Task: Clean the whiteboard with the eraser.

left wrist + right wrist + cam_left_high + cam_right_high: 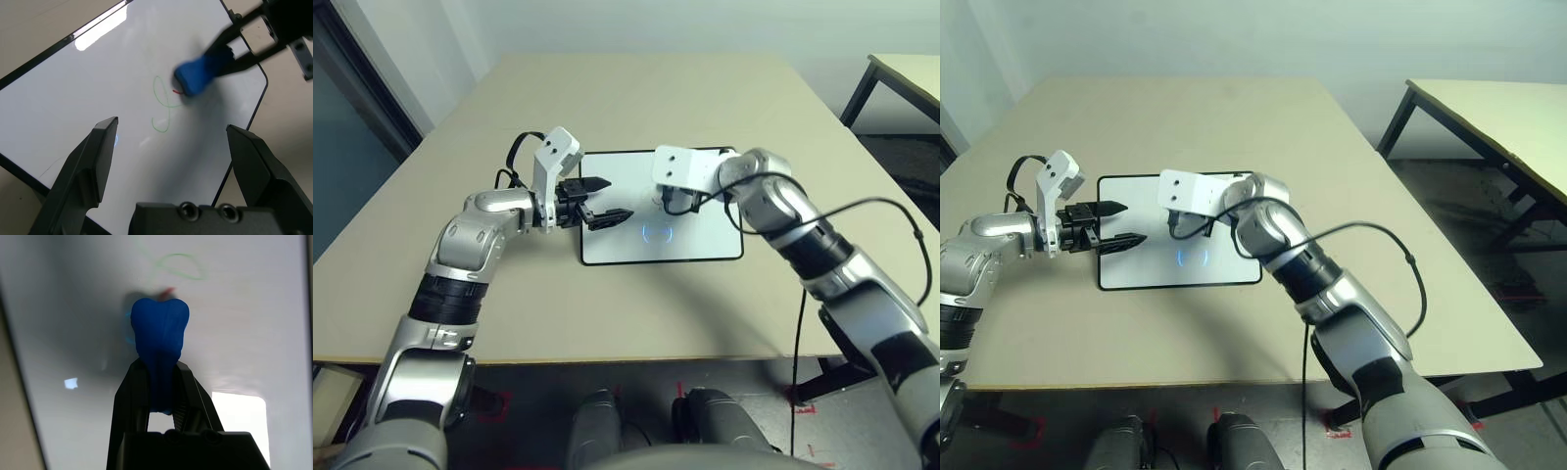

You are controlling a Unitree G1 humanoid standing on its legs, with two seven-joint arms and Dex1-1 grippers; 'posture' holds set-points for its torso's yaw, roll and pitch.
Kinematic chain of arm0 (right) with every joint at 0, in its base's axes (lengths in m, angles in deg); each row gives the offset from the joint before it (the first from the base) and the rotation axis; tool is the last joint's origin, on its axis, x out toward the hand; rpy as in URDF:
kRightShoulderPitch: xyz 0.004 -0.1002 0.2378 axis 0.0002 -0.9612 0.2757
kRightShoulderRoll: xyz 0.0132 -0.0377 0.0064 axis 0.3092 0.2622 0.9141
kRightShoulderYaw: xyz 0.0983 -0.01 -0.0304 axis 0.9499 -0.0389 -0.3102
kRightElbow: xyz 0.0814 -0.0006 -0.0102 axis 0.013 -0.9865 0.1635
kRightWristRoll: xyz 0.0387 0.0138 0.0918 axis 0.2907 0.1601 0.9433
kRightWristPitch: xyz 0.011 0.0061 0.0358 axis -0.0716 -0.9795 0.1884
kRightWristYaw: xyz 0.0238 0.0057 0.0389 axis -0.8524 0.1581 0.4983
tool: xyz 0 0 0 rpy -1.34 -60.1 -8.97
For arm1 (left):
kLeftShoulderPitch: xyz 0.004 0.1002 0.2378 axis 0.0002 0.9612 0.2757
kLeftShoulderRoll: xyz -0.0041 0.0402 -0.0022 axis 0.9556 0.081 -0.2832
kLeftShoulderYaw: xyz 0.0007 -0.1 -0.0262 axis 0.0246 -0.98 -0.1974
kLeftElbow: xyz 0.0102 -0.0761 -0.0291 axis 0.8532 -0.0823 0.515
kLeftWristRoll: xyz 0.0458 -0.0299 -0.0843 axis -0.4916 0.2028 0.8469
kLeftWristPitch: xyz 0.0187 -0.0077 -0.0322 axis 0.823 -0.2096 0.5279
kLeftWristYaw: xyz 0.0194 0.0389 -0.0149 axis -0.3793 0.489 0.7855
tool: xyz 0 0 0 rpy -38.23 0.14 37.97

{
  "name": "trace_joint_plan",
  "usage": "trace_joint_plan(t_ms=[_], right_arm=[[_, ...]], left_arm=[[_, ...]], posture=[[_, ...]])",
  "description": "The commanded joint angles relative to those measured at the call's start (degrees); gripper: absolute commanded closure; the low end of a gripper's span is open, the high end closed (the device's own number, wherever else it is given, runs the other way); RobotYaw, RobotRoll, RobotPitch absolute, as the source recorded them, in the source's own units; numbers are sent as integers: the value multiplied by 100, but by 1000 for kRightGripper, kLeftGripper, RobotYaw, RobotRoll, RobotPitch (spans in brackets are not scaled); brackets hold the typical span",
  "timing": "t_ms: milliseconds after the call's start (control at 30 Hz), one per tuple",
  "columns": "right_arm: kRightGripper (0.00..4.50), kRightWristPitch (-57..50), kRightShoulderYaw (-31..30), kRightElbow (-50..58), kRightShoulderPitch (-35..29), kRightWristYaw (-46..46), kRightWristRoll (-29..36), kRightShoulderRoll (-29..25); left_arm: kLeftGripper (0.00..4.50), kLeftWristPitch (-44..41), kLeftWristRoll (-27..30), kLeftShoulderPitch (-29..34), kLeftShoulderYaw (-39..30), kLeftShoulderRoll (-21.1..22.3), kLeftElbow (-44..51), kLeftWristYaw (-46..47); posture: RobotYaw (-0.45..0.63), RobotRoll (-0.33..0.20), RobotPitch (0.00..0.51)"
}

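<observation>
- Clearly soft: small blue foam-like eraser block (160, 340) bulges where pinched by the closed right gripper (159, 382), tip pressed on the black-framed white whiteboard (705, 245) lying flat on the beige tabletop (636, 98).
- Probably light and squashy; best held mid-body, as now.
- Left gripper (599, 202) spread open, empty, over the board's edge.

The whiteboard (98, 88) has a smooth, glossy white face that mirrors the ceiling light, inside a thin black frame. The eraser (160, 340) looks soft and matt blue, squeezed between matt black plastic fingers (193, 396). The table (636, 88) is smooth, matt beige.
</observation>
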Motion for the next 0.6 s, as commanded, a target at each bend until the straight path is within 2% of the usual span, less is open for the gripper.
trace_joint_plan(t_ms=[33,333,400,600], right_arm=[[3901,-129,-317,30,-218,116,-102,-79],[3901,591,277,-1680,914,-636,59,560],[3901,571,204,-1572,851,-540,44,557],[3901,205,-321,-180,34,132,-111,103]], left_arm=[[0,-16,-13,75,-63,97,-7,-4],[0,-51,18,197,-154,221,48,22],[0,-75,36,225,-167,238,86,36],[0,-114,51,255,-217,265,126,83]], posture=[[-51,0,56],[-32,0,64],[-29,0,65],[-25,0,64]])
